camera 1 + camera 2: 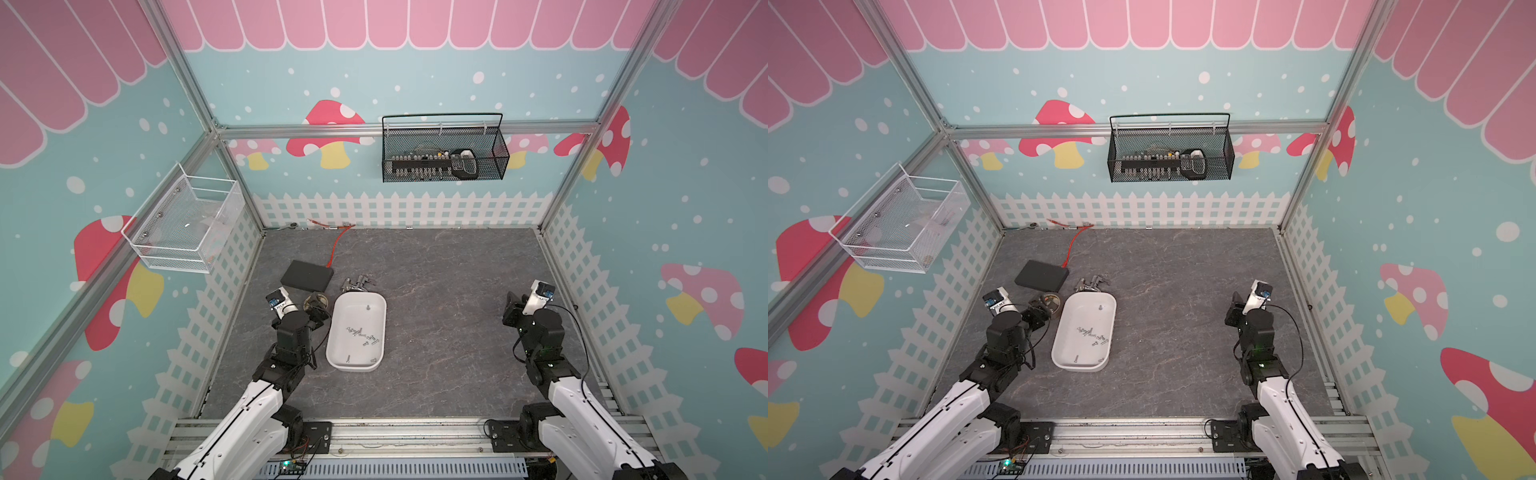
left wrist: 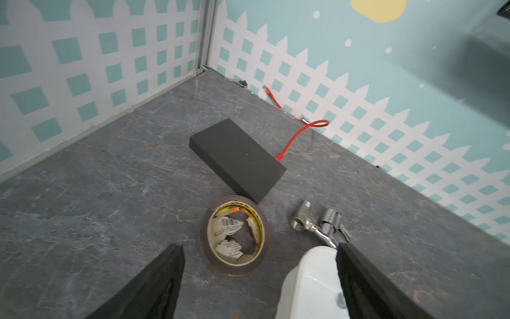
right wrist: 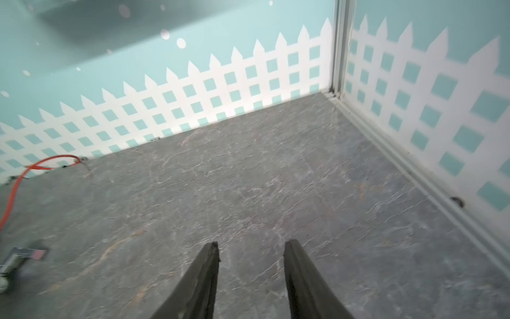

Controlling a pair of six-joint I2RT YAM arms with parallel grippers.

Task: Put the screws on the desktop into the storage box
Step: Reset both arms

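The screws (image 1: 362,335) are seen lying inside the storage box (image 1: 353,318) on the desktop (image 1: 449,332). The left gripper (image 2: 259,245) is spread wide beside the box, nothing gripped — the right gripper (image 3: 251,243) is likewise parted and empty.

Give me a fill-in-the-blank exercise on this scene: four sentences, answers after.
The screws lie inside the storage box, whose colour is ____.
The left gripper has its jaws ____, holding nothing.
The cable beside the black box is ____.
The right gripper holds ____.
Answers: white; open; red; nothing.
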